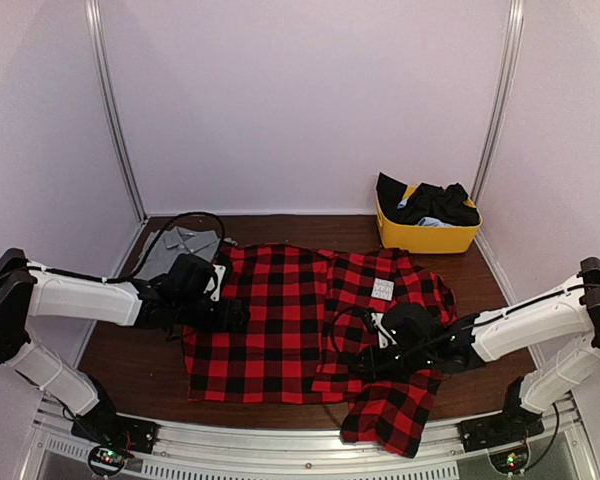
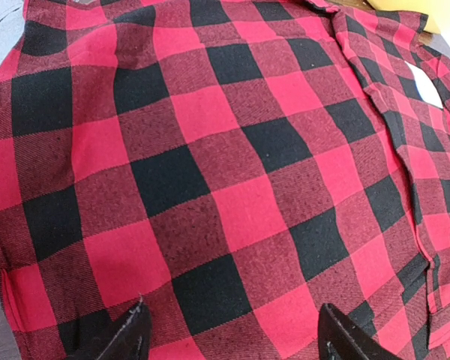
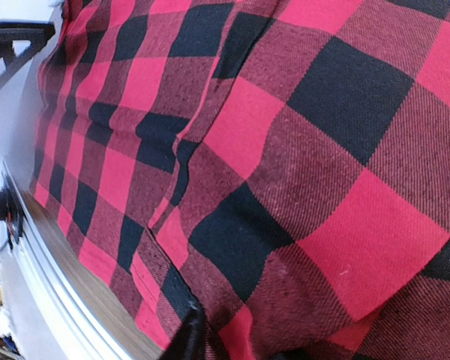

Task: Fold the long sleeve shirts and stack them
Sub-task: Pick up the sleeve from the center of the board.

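Top view: a dark brown wooden table (image 1: 130, 350) enclosed by pale, plain walls (image 1: 300, 100), with metal uprights (image 1: 115, 110) in the far corners and a metal rail (image 1: 280, 455) along the near edge

The red-and-black flannel shirt (image 1: 280, 320) lies spread across the middle of the table, directly beneath both grippers; one part hangs over the near edge, just nearer than the right gripper (image 1: 368, 358). Its white neck label (image 1: 382, 289) faces up just beyond that gripper

The left gripper (image 1: 232, 315) hovers at the flannel's left edge. In its wrist view the two fingertips stand wide apart, with only checked cloth below them

In the right wrist view one dark fingertip (image 3: 189, 334) shows at the bottom edge, against a raised fold of flannel. Whether the jaws are pinching the cloth cannot be told

The grey collared shirt (image 1: 180, 245) lies beyond the left gripper, at the table's far left, with its near part hidden by the arm

The yellow bin (image 1: 425, 237) of dark clothes (image 1: 430, 203) stands well beyond the right gripper, in the far right corner
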